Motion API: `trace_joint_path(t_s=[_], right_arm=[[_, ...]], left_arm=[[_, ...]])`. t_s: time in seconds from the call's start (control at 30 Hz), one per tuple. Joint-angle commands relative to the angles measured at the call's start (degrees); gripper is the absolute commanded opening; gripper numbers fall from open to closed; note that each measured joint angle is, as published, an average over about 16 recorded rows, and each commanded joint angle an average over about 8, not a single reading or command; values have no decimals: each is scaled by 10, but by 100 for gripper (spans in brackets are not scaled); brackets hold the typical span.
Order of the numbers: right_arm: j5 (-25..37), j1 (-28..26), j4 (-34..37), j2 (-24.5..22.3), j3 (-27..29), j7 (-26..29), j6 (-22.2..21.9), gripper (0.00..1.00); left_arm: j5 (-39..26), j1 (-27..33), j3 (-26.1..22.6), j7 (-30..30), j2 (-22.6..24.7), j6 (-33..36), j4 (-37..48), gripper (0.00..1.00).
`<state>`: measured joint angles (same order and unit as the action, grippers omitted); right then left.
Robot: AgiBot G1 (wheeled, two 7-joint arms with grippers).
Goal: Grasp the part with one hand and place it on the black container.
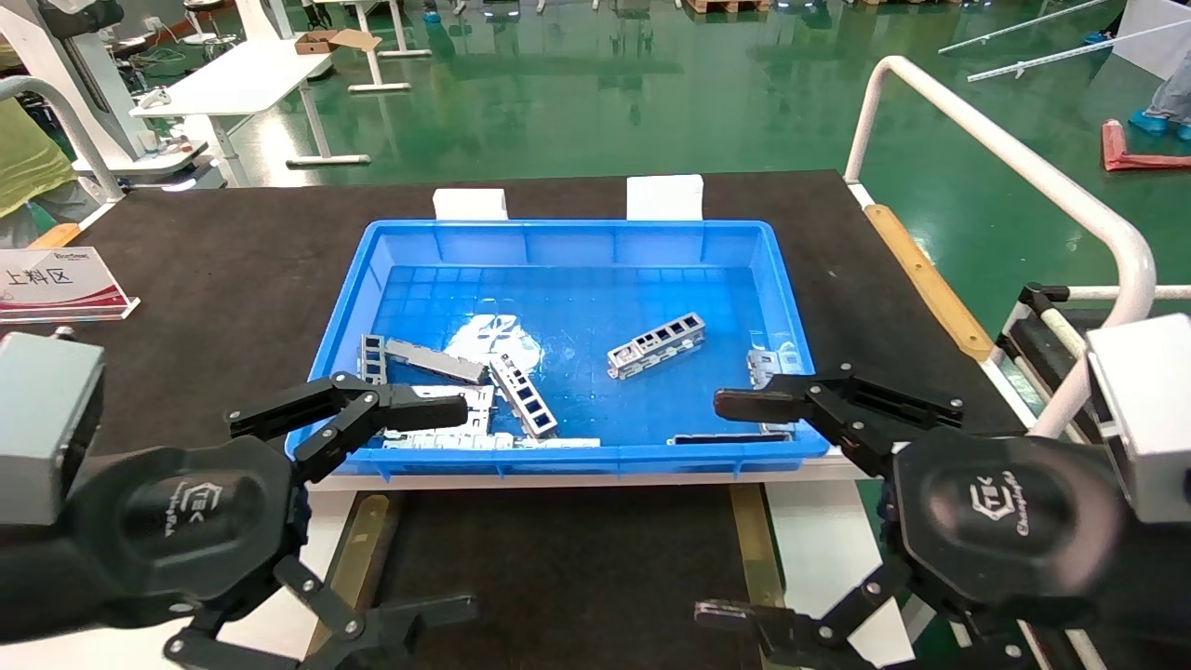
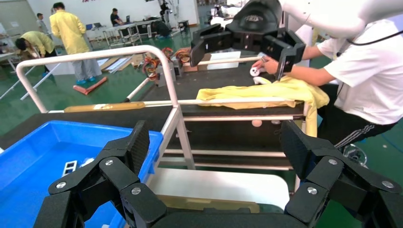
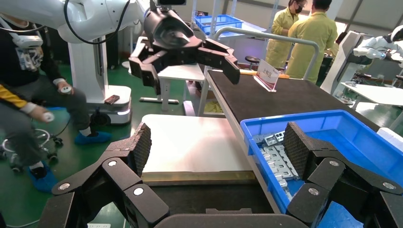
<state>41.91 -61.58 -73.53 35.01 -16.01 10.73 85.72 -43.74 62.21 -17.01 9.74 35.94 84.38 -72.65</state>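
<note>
Several silver-grey parts lie in the blue bin (image 1: 577, 456). One ladder-like part (image 1: 656, 344) with square cut-outs lies alone right of the bin's middle; another (image 1: 523, 395) lies near the front wall among others. The black container (image 1: 558, 558), edged by brass strips (image 1: 358, 549), sits in front of the bin. My left gripper (image 1: 448, 510) is open and empty over the container's left edge. My right gripper (image 1: 726, 507) is open and empty over its right edge. The right wrist view shows parts (image 3: 278, 159) in the bin's corner and the container (image 3: 209, 199).
A plain grey strip (image 1: 433, 360) lies at the bin's left. A white railing (image 1: 1014, 167) runs along the table's right side. A sign (image 1: 56, 284) stands at the far left. White plates (image 1: 819, 549) flank the container. People stand around the table (image 2: 361, 71).
</note>
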Motion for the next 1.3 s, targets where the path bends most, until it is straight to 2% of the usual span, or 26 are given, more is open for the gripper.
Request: trace_joint_path(t_s=[0.03,0.3,0.8,1.0,1.3], right_arm=[[0,0,0,0,0,0,0,100],[0,0,0,0,0,0,0,100],[-1,0,0,0,-1,-1,0,100],[-1,0,0,-1,-1,-1,0,100],[-1,-1,0,-1,-2,-1,-1,100]], left_arm=[[-5,1,-2,-3,2,-2,2,100],[-57,23,-22,-13,39,-39,21,100],[-184,119,-78,-37,173,-151,136,100],[-225,160,-94,-67,232,-197,216,100],[-262,221,-109,-145,345,-266,391,100]])
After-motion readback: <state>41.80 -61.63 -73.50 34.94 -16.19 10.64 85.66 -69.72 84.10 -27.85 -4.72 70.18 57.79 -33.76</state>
